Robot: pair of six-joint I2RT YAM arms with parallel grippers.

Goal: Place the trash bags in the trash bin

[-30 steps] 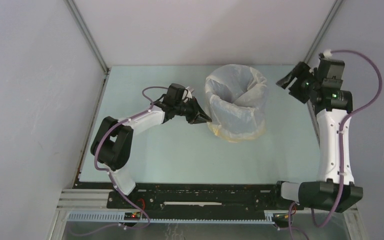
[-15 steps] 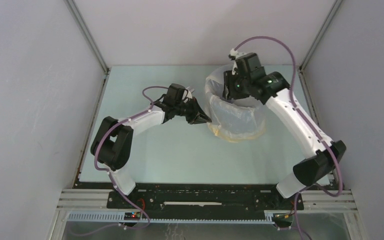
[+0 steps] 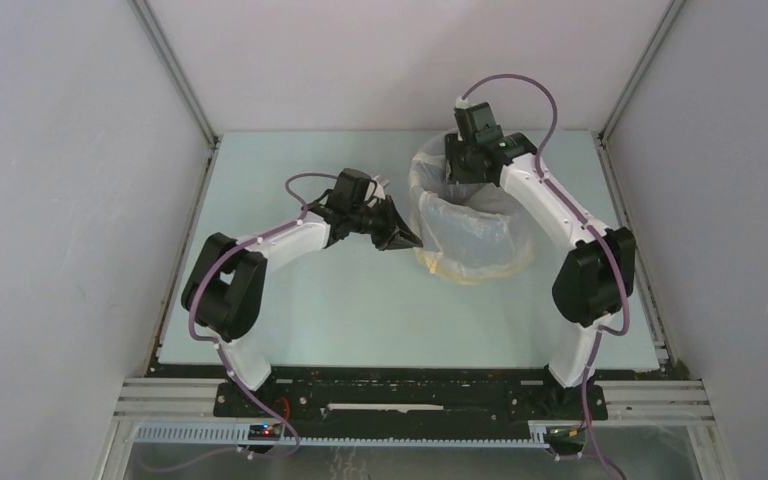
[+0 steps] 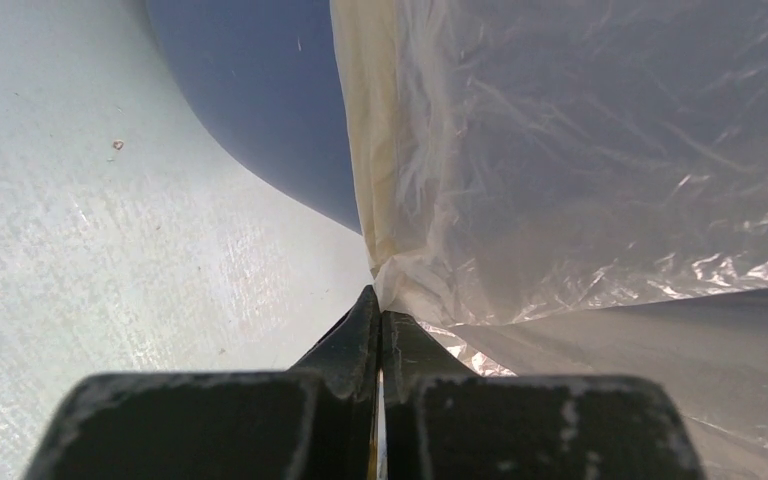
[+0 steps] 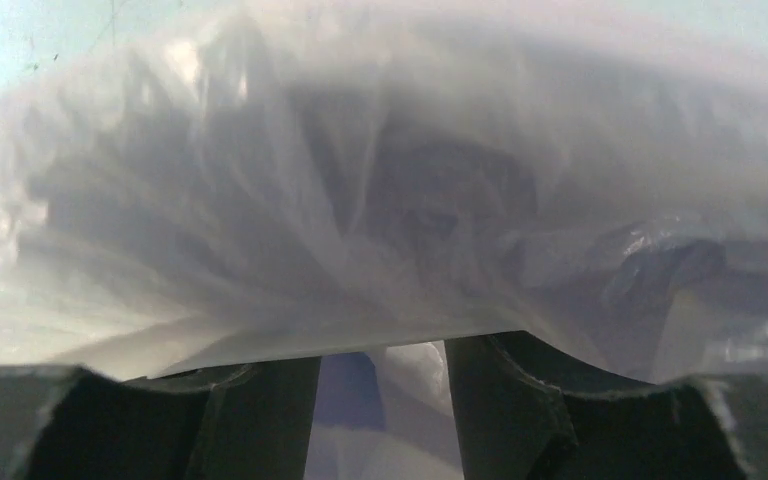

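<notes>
On the pale table (image 3: pixel 360 320), the left pincer (image 3: pixel 401 238) (image 4: pixel 380 300) lies low at the left flank of the trash bin (image 4: pixel 260 100), its fingers pressed together on a pinched fold of the trash bag (image 3: pixel 472 232) (image 4: pixel 580 180). The bag drapes over the blue bin near the table's middle, lining its mouth and hanging crinkled down the outer wall. To the right, the right pincer (image 3: pixel 460 176) (image 5: pixel 380 400) dips over the bag's far rim, its fingers (image 5: pixel 505 400) spread apart, with film (image 5: pixel 360 200) stretched across just above them.
</notes>
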